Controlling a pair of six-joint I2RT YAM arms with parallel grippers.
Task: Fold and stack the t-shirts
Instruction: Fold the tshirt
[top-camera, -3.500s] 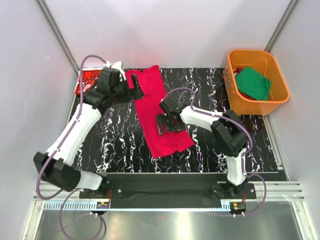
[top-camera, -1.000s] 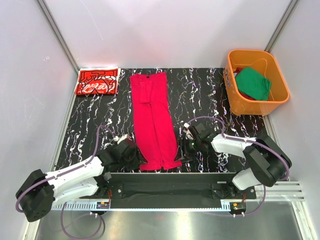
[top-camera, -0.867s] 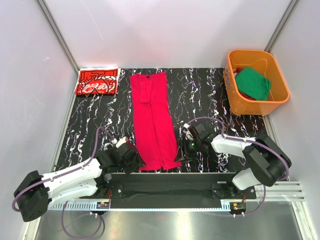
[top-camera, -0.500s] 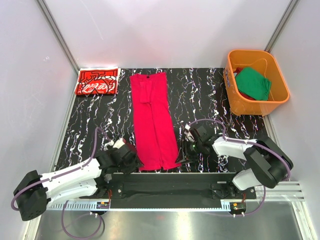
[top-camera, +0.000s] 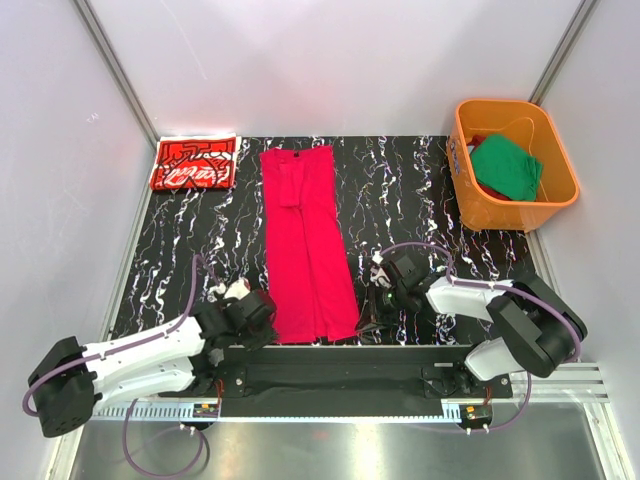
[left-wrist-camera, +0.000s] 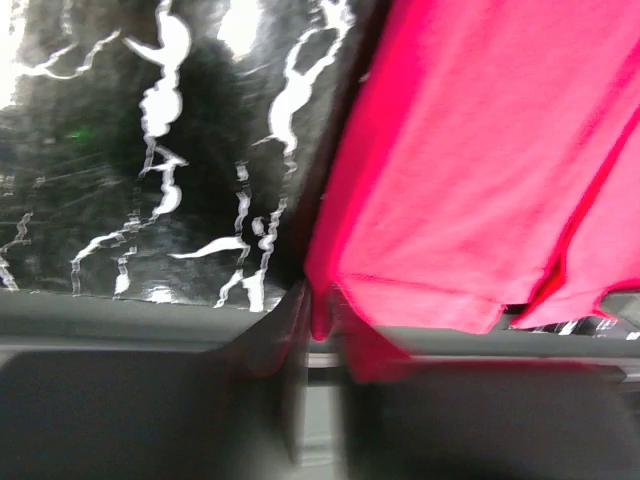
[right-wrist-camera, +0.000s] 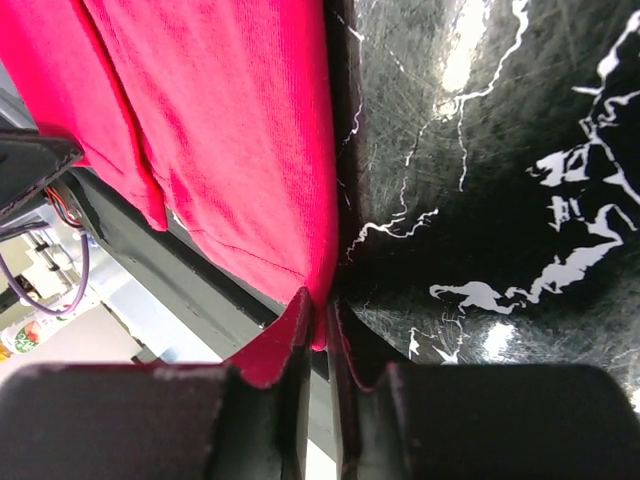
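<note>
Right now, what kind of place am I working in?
Probably a lab test cell, not a home: bare white walls box in a black marbled table, with an orange tub holding a green shirt.

plain white walls (top-camera: 330, 60), black marbled table (top-camera: 410, 180), silver frame rails (top-camera: 112, 60)

Black marbled desk (top-camera: 420, 190) seen from above. A crimson t-shirt (top-camera: 305, 240) lies as a long strip down the middle, from the far edge to the near edge, splitting the bare surface in two. Left of it is a bare lane, blocked at the far left corner by a folded printed red t-shirt (top-camera: 195, 162). Right of it a wider bare stretch reaches an orange tub (top-camera: 495, 213) at the far right corner, with a green t-shirt (top-camera: 507, 168) inside. The left arm (top-camera: 140, 350) and right arm (top-camera: 470, 295) lie low along the near edge, their fingers (right-wrist-camera: 268, 365) pinching the strip's two near corners.
</note>
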